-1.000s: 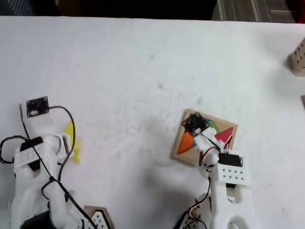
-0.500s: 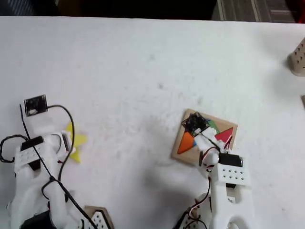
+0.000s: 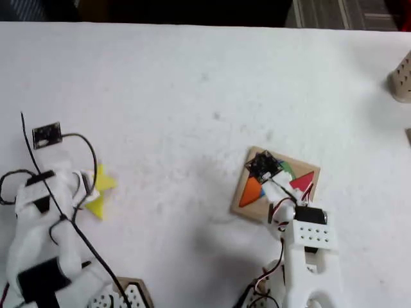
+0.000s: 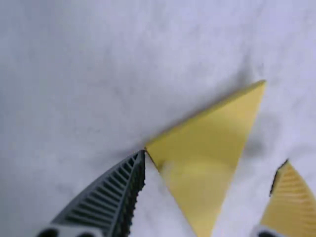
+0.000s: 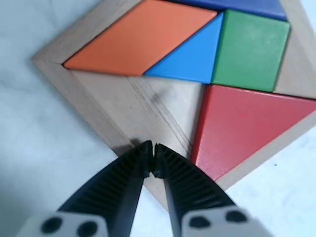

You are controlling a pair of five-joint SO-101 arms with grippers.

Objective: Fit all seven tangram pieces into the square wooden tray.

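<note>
Left gripper (image 4: pixel 212 160), spread astride the flat yellow triangular piece (image 4: pixel 212 133) at 9 o'clock from the square wooden tray (image 3: pixel 238 192), has shifted, grasp pending; right gripper (image 5: pixel 154 153) clenched empty.

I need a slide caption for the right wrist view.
Right gripper, shut, over the wooden tray beside the red triangle.

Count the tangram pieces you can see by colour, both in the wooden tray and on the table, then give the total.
orange piece: 1
light blue piece: 1
dark blue piece: 1
green piece: 1
red piece: 1
yellow piece: 1
Total: 6
</note>
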